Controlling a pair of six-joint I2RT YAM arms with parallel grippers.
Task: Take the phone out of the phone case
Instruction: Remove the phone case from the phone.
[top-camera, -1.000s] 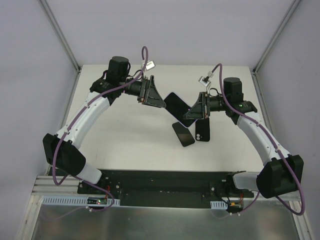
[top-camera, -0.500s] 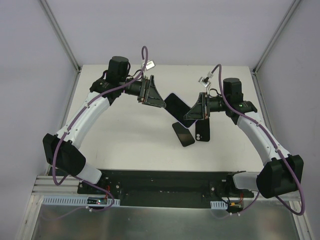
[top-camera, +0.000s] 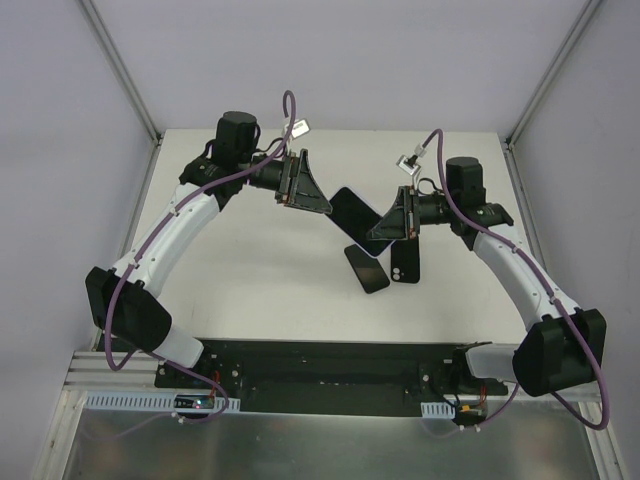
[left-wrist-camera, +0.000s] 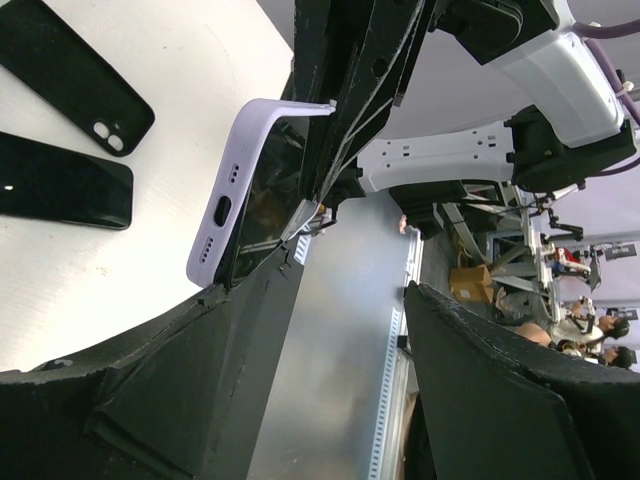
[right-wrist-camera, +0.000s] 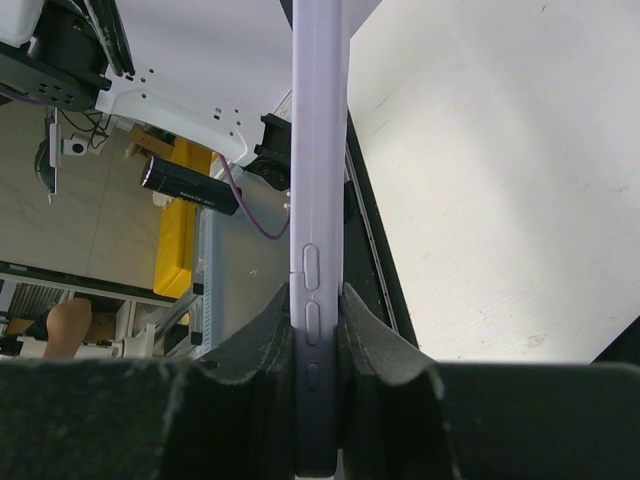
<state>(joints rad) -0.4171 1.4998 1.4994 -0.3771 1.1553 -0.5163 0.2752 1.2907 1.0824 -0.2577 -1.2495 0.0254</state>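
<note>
Phone (left-wrist-camera: 266, 195): inside lilac case (left-wrist-camera: 232, 165), pinched by right claw (right-wrist-camera: 318, 305)
Axis: port end toward left claw (top-camera: 318, 205)
Left claw: open

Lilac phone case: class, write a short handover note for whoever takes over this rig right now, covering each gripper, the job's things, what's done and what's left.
Right gripper: fingers shut on the lilac phone case, holding it above the table.
Left gripper: open at the case's free end, gripping nothing.
Phone: inside the case.
Done: cased phone picked up.
Left: pull the phone out.
Black phone and black case lie on the table.
</note>
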